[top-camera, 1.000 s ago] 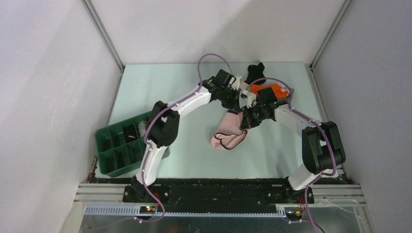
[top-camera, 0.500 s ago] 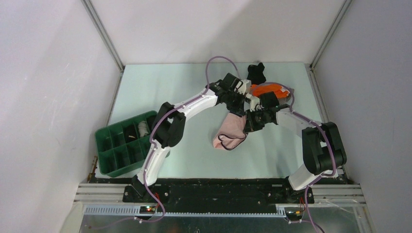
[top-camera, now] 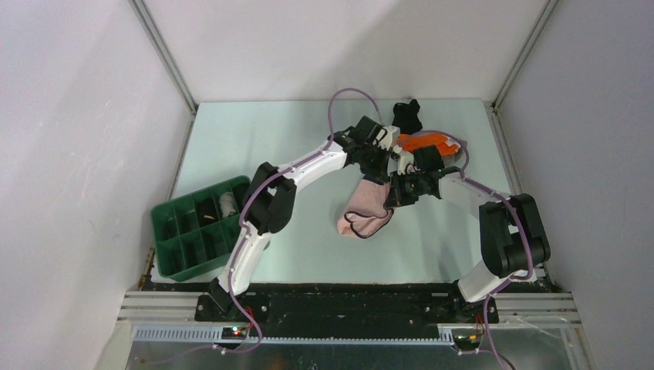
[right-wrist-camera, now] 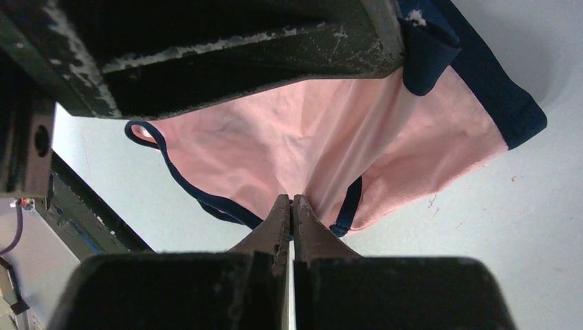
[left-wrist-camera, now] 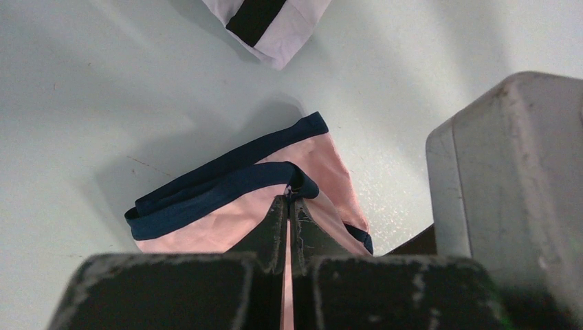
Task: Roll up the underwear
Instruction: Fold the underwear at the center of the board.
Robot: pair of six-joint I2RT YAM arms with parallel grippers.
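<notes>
— Pale mint tabletop [top-camera: 254,146], white walls [top-camera: 347,46] on three sides. What sits in the green tray [top-camera: 171,231] at the lower left?

— It's hard plastic, split by straight dividers into compartments. One compartment towards its upper right holds a white roll [top-camera: 226,205]. The one just left of that holds a dark bundle [top-camera: 207,210] I can't identify. The remaining compartments are too shadowed to read.

— And the task's garment?

— The pink underwear [top-camera: 364,210] is at the centre of the frame. It is thin, soft cloth with a navy waistband and narrow navy leg trim. Its upper end is lifted; its lower end lies rumpled on the table.

— Who has hold of it?

— Both arms. The left gripper [left-wrist-camera: 287,203] has its jaws pressed together on the navy waistband. The right gripper [right-wrist-camera: 290,201] is clamped just as tightly on a fold of pink fabric beside the leg trim, and creases fan out from the pinch.

— Anything else lying about?

— At the upper right, an orange garment [top-camera: 428,142] is bunched up, with a black garment [top-camera: 406,116] beyond it near the far wall. The left wrist view shows a white piece [left-wrist-camera: 268,20] with a black band at its top edge, flat on the table and apart from the pink one.
</notes>
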